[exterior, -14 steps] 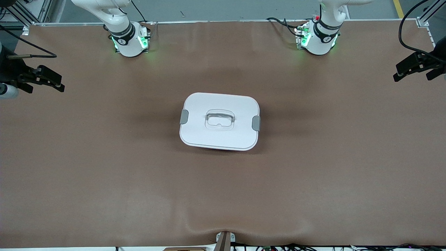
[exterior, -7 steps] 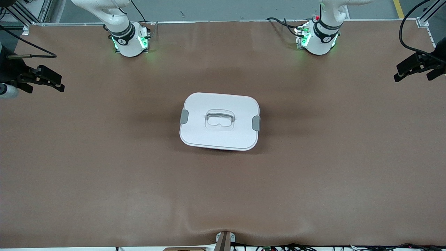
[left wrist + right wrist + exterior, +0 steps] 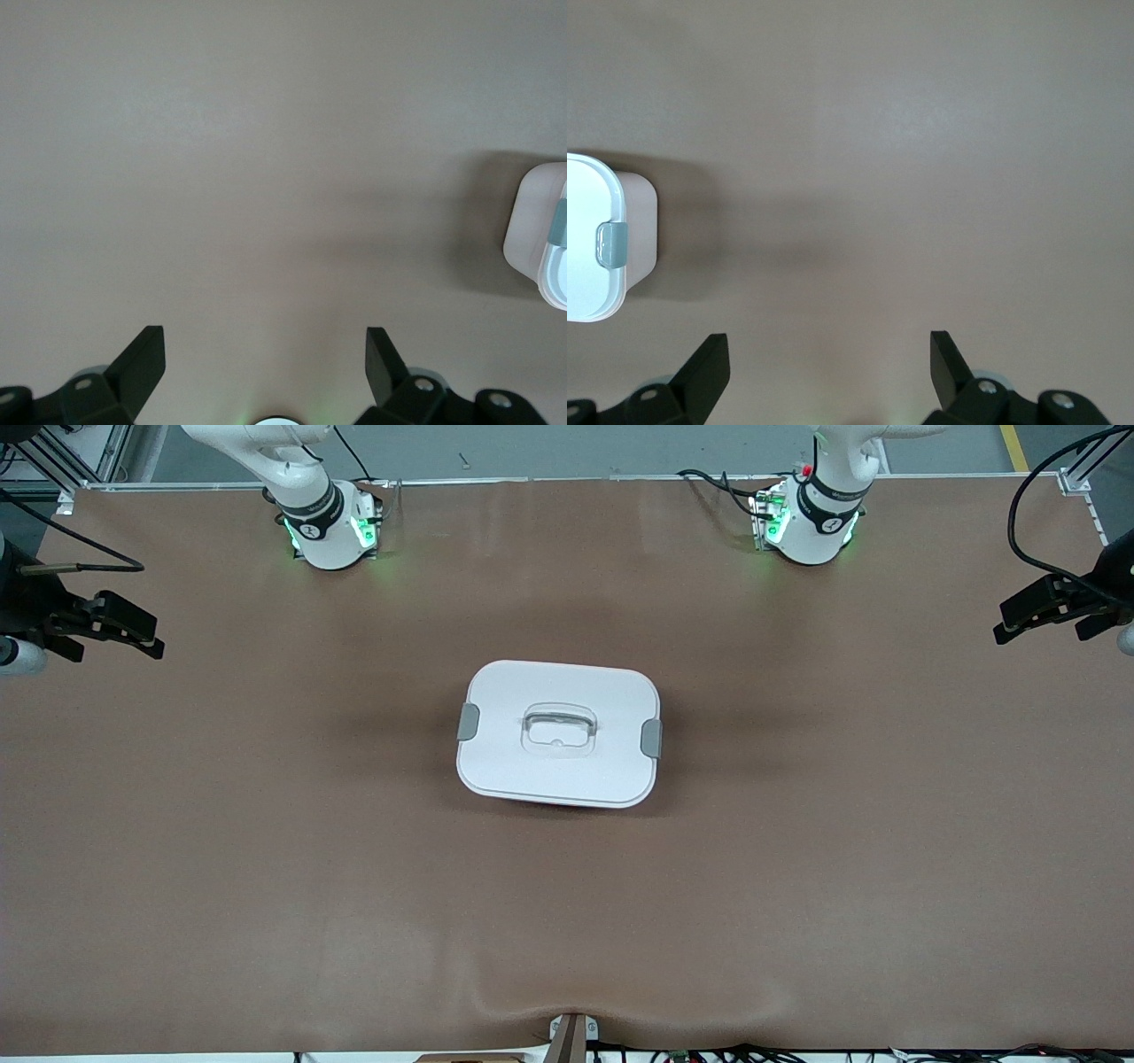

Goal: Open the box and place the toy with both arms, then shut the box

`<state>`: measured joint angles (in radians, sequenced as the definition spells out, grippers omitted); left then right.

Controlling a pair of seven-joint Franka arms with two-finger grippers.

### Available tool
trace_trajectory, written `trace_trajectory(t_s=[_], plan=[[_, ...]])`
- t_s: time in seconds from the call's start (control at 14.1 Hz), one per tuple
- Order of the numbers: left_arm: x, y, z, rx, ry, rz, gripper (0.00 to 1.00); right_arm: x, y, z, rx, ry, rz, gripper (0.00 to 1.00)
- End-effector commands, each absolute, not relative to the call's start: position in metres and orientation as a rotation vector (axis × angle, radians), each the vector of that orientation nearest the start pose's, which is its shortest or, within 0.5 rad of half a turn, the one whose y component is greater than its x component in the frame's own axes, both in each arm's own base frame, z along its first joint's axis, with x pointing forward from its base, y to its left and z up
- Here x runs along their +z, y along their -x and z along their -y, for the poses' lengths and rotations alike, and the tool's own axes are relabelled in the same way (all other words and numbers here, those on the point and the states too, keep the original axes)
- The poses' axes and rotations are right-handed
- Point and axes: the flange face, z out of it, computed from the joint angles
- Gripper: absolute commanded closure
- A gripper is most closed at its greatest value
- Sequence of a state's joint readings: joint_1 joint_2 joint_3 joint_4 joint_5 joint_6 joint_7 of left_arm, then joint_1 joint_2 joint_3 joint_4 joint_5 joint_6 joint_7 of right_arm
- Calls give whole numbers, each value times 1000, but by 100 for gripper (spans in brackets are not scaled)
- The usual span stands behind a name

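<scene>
Box (image 3: 559,733) lid clipped shut, contents hidden, mid-table

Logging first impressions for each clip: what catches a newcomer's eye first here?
The white-lidded box, shut, with a grey clip on each short side, alone at the middle of the brown table. The left gripper and right gripper hang open over the table's two ends, well clear of the box.
</scene>
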<state>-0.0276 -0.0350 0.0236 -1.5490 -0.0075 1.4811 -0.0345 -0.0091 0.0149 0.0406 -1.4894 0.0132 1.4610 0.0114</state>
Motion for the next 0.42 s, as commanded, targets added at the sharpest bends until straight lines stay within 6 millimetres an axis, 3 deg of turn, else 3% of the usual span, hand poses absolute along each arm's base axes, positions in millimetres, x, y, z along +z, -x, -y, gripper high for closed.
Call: trace_trajectory(t_s=[0.0,0.35], plan=[[652,-534,3,30,3161,58,0,649,-549,-21,70,3132,18,0],[649,-535,7,40,3161,56,0,649,-550,-21,73,3132,18,0]])
